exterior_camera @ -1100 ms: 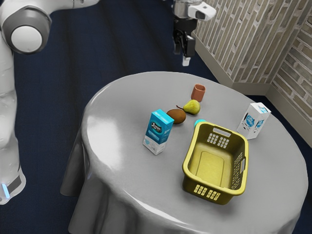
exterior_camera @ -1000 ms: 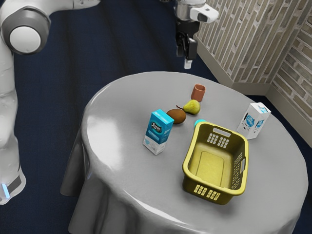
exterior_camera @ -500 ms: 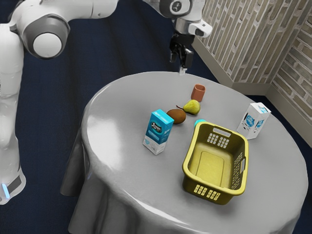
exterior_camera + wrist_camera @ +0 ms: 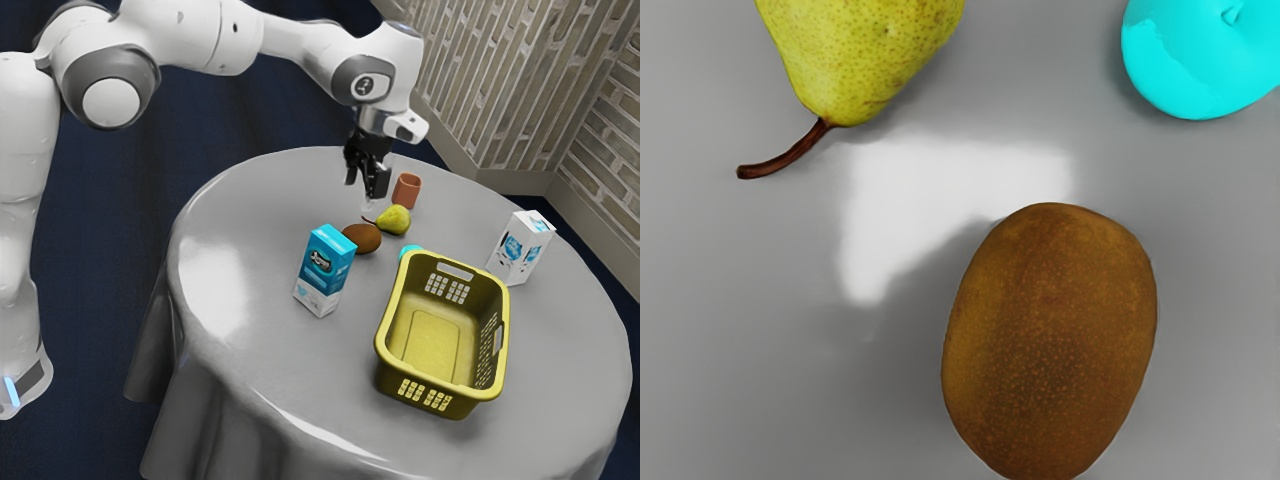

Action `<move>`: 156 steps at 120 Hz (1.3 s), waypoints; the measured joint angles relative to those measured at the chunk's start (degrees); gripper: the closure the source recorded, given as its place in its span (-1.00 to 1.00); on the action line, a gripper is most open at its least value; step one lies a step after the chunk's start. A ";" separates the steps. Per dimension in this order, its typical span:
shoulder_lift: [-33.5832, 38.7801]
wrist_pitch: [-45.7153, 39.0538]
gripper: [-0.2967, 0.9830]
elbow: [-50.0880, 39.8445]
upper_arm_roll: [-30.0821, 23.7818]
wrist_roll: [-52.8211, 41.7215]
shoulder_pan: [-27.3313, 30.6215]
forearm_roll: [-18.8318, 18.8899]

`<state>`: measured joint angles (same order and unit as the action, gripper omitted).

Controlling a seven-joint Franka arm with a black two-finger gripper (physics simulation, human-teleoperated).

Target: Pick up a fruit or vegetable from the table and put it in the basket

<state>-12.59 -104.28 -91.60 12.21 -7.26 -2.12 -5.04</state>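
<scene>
From here I see the tool (image 4: pixel 361 192) up in the air, its two fingers wide apart with no food in them. The brown kiwi (image 4: pixel 361 239) sits on the tabletop (image 4: pixel 235 215), beside the blue and white box (image 4: pixel 325 271). I think the kiwi is the one to get, as it lies lower than the tool and nearly under it. Its long way points between the pear (image 4: pixel 865 50) and the bright blue thing (image 4: pixel 1195 55), so the fingers should pinch across its short way. The kiwi is egg-shaped and dull, with tiny pale dots. The pear is smooth and freckled, with a bent stem. The tabletop is gray and shiny. The yellow basket (image 4: pixel 383 345) has hard walls with little holes.
</scene>
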 joint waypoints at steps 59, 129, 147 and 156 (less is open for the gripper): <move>-1.20 -6.26 -0.54 -4.30 -0.09 0.06 -2.37 -0.06; -4.99 -7.63 -0.47 -4.40 0.00 0.02 -1.85 -0.04; -5.67 -7.88 -0.31 -4.40 0.00 0.04 -1.84 -0.30; -6.38 -7.97 -0.21 -4.31 0.00 0.04 -1.85 -0.54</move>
<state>-18.96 -112.25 -95.92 12.21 -7.22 -3.96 -5.57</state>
